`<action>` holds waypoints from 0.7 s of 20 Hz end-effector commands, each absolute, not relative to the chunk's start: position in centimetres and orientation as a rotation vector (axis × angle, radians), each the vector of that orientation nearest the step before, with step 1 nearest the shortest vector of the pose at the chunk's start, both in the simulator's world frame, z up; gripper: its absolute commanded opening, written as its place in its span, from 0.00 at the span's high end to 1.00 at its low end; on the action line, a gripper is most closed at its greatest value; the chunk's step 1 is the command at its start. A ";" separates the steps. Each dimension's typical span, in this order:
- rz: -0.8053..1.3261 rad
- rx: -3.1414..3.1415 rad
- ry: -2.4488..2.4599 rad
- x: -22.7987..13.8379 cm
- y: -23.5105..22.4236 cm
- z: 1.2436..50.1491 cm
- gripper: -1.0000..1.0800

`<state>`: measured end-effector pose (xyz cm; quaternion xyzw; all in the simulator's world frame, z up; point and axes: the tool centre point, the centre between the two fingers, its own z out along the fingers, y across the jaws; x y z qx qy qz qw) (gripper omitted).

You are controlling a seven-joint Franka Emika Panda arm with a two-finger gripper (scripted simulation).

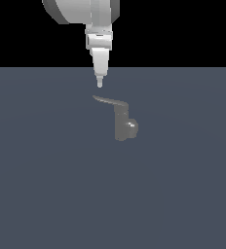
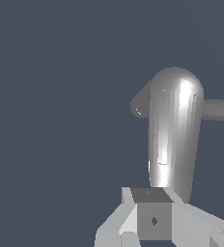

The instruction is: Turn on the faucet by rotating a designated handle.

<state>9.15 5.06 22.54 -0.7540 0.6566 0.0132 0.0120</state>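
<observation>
The arm (image 1: 83, 12) comes down from the top of the exterior view, its thick white body cut off by the upper edge, and narrows through a stepped wrist to the hand (image 1: 100, 83), which points straight down. The hand's fingers (image 1: 100, 73) appear pressed together into a single slim tip with no gap between them, so the hand looks closed and holds nothing; in the wrist view only pale blocky finger parts (image 2: 152, 219) show near the edge, and they do not settle the matter further. The fingertip hangs just above the pointed end of the handle (image 1: 107, 101) and a little apart from it, not touching. The handle is a thin, slightly curved grey lever that runs from that point toward the exterior view's right, where it joins the top of the faucet (image 1: 122, 124). The faucet is a short upright grey cylinder standing on the flat blue-grey tabletop (image 1: 47, 194), near the middle of the view, with a rounded shiny knob (image 1: 132, 127) on its right side. In the wrist view the faucet (image 2: 174, 130) stands right of centre as a bright, rounded metal shape just beyond the fingers. No writing or label can be read anywhere.
</observation>
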 end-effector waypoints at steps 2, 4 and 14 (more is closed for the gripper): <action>0.025 -2.287 2.133 10.1 5.0 20.4 1.00; 0.018 -2.258 2.169 10.5 5.0 19.5 1.00; 0.000 -2.193 2.250 11.2 5.0 17.3 1.00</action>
